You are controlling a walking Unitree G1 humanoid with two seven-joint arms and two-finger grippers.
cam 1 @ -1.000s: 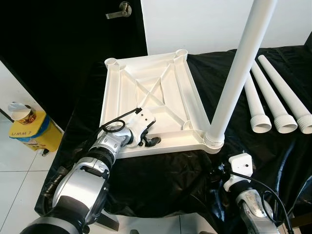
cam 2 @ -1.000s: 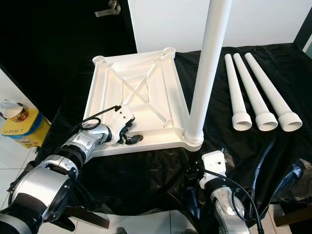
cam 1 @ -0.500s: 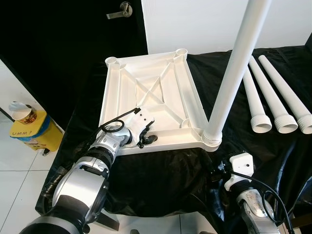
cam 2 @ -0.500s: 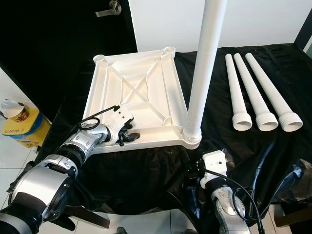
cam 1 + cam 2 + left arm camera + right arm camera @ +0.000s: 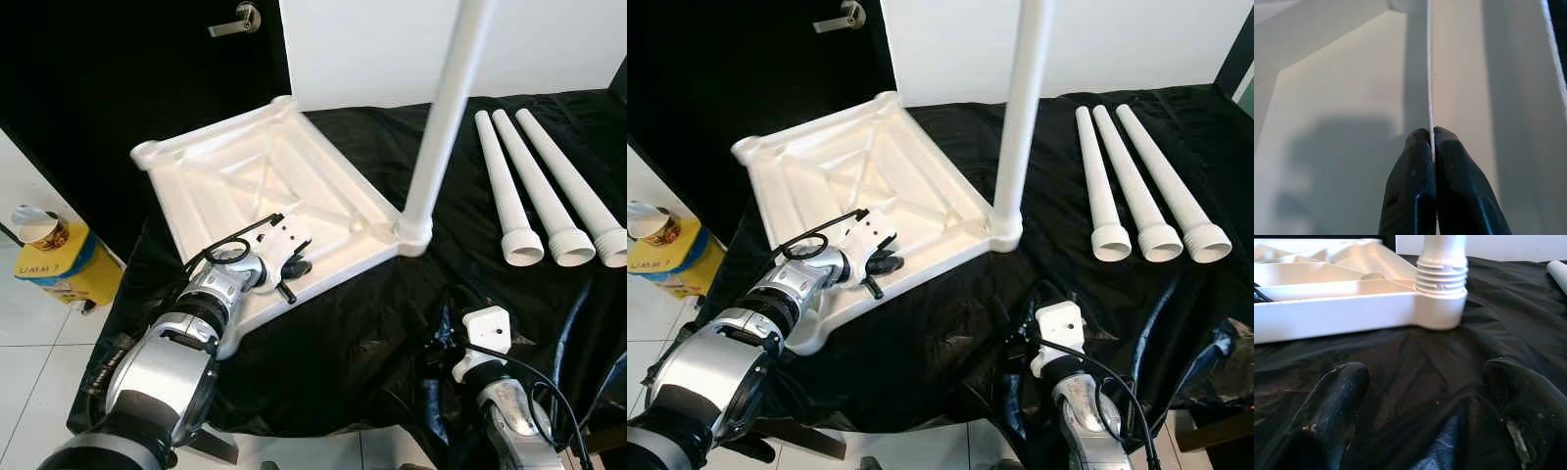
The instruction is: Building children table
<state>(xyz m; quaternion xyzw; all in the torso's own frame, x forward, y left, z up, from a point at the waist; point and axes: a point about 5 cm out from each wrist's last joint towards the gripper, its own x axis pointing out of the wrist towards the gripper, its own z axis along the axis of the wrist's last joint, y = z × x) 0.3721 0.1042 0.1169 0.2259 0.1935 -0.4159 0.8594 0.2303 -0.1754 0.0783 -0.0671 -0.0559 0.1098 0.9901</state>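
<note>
The white plastic tabletop (image 5: 235, 186) lies upside down on the black cloth, turned at an angle. One white leg (image 5: 443, 108) stands upright, screwed into its right corner (image 5: 1441, 289). My left gripper (image 5: 291, 277) is shut on a thin rib (image 5: 1429, 73) of the tabletop near its front edge; the two black fingertips (image 5: 1418, 161) pinch the rib. Low at the front right, my right gripper (image 5: 1430, 421) rests open over the cloth, short of the leg's base. Three loose white legs (image 5: 539, 196) lie side by side at the right.
A black cloth (image 5: 372, 333) covers the work surface. A yellow container (image 5: 54, 264) with a cup on it stands on the tiled floor at the left. A black door (image 5: 127, 69) with a lever handle (image 5: 233, 22) is behind.
The tabletop has swung round with my left gripper on its rib: the front edge now runs diagonally, and the corner with the upright leg has moved farther from me. The right gripper has stayed put.
</note>
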